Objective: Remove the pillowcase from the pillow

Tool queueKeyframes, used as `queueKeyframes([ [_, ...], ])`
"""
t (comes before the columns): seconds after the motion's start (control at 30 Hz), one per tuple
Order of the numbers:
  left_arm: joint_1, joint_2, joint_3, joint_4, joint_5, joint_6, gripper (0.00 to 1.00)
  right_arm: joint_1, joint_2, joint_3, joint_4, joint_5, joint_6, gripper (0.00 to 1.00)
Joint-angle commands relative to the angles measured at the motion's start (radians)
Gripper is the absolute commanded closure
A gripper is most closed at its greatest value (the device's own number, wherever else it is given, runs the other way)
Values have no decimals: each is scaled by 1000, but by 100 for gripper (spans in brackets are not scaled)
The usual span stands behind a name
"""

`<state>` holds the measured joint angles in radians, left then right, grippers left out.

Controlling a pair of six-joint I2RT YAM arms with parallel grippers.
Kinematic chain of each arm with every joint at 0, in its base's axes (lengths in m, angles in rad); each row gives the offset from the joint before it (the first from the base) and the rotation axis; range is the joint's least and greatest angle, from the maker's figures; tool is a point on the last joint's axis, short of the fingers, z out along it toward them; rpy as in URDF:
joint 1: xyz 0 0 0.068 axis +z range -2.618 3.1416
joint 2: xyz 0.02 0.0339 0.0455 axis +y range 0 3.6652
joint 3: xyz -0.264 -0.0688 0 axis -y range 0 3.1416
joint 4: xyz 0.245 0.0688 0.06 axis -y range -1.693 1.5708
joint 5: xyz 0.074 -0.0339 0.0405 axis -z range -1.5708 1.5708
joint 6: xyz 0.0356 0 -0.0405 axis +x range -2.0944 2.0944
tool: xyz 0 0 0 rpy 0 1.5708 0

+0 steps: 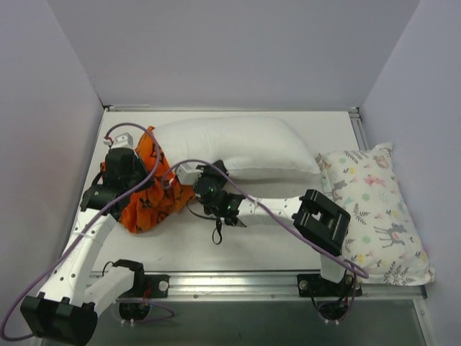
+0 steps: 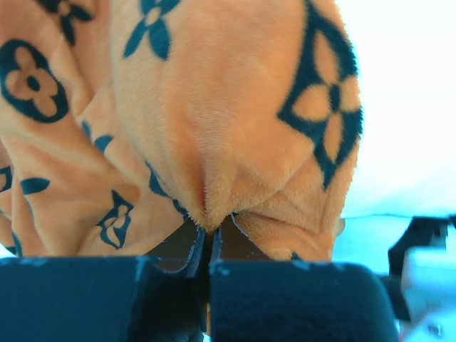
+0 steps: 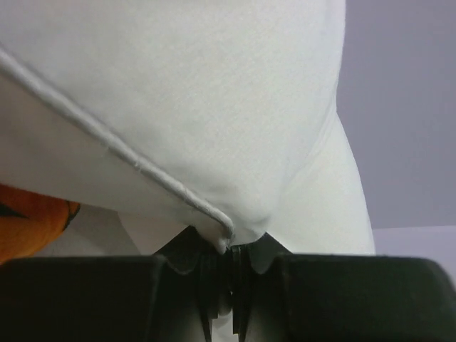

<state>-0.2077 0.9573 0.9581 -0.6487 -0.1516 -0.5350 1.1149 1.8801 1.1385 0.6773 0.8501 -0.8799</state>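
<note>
Now the orange pillowcase (image 1: 148, 198) sits bunched at the left end of the white pillow (image 1: 238, 144), which lies mostly bare across the back of the bench (image 1: 266, 245). Our left hand (image 2: 211, 239) pinches a fold of the pillowcase. Our right hand (image 3: 231, 249) pinches the pillow's seamed edge. A printed pillow (image 1: 374, 209) lies at the right.

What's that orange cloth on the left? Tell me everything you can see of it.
The pillowcase is bright orange and looks soft and velvety, printed with black flower and star shapes. It lies crumpled in a heap on the table, against the left end of the white pillow, which is almost wholly bare. The left tool is shut on a pinched fold of it.
</note>
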Motion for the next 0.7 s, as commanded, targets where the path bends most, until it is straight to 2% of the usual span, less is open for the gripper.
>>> queueKeyframes([
  [0.0,-2,-25,76,-3,40,32,100,-29,-36,102,-58,-8,74,100],
  [0.03,-1,-22,88,-5,41,44,100,-38,-48,116,-74,-8,90,100],
  [0.07,-1,-14,99,-14,32,49,100,-46,-61,135,-167,-19,126,100],
  [0.13,1,-9,123,-26,3,56,92,-69,-99,216,-287,-31,261,100],
  [0.17,-1,-8,129,-37,-35,61,84,-99,-105,252,-432,-34,304,100],
  [0.23,1,-8,140,-42,-65,64,71,-133,-125,347,-543,-33,395,100],
  [0.27,1,-12,143,-43,-92,63,69,-154,-131,378,-636,-33,416,100],
  [0.37,10,-12,148,-43,-126,52,64,-174,-153,467,-780,-39,487,100],
  [0.43,14,-14,148,-42,-140,41,66,-188,-157,513,-853,-57,522,100],
  [0.57,30,-17,145,-43,-200,24,100,-201,-154,567,-936,-68,550,100],
  [0.67,77,-20,130,-43,-243,1,100,-230,-154,599,-998,-89,596,100],
])
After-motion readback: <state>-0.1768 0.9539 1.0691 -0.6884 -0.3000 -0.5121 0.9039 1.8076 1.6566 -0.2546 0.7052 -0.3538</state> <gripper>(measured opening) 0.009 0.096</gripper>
